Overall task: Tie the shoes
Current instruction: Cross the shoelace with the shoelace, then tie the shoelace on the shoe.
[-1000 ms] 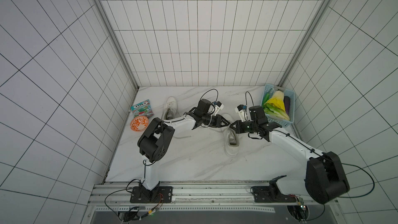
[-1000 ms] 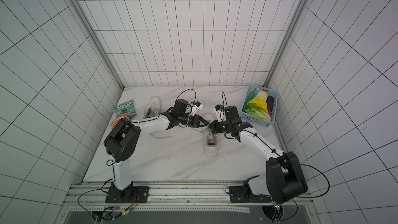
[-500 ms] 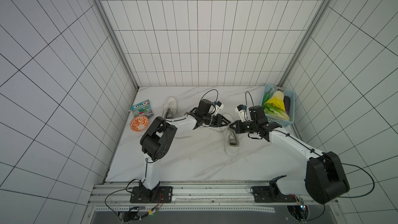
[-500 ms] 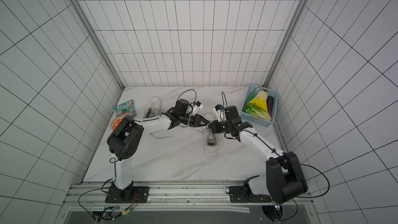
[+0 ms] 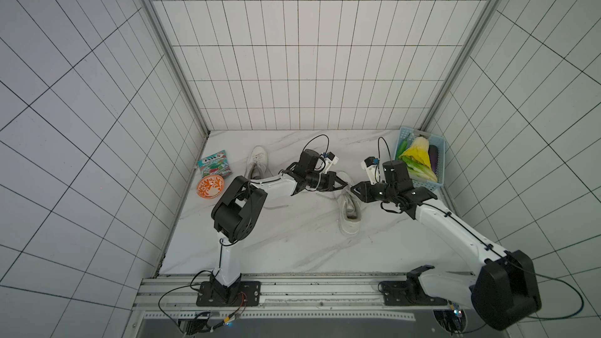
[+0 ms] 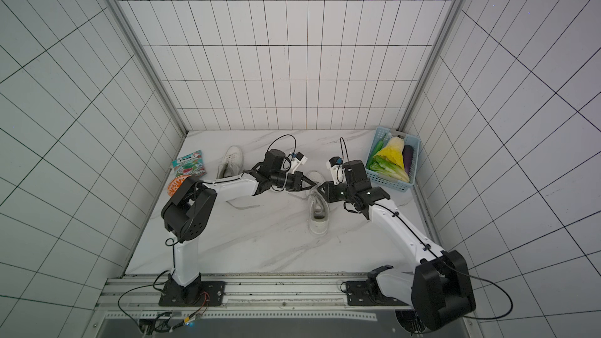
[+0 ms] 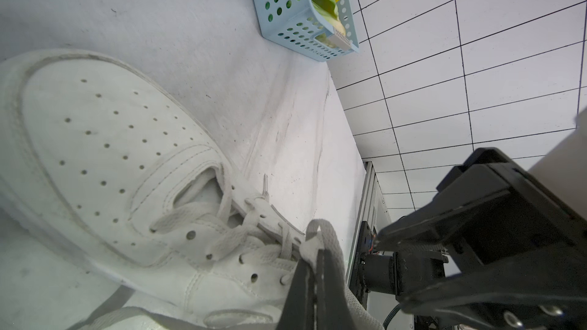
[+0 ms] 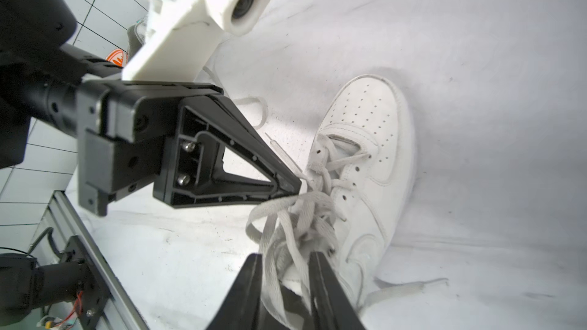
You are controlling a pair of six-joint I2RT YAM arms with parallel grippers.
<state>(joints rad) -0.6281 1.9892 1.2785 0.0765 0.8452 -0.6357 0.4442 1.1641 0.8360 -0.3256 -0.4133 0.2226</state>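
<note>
Plainly white and low-cut, one shoe (image 5: 349,219) lies right of the middle of the bench (image 5: 276,248). Its hole-punched toe points to the back edge and its heel to the front edge. Its greyish flat laces (image 8: 286,217) are loose and tangled over the tongue. Its mate (image 5: 257,164) sits toward the back left corner, with a lace trailing forward over the marble.

The left gripper (image 7: 316,255) is pinched tight on a fold of lace. The right gripper (image 8: 286,268) has its jaws parted, and strands run loose between them. Compared with a second ago, shoes and left arm stand almost where they were, but the right arm has drawn back a little to the right and up, the gripper tips close together above the eyelets.

A blue basket (image 5: 437,183) of vegetables fills the back right corner. A packet (image 5: 214,167) and an orange bowl (image 5: 209,186) lie at the left edge. The left forearm crosses the mate's heel in both top views.
</note>
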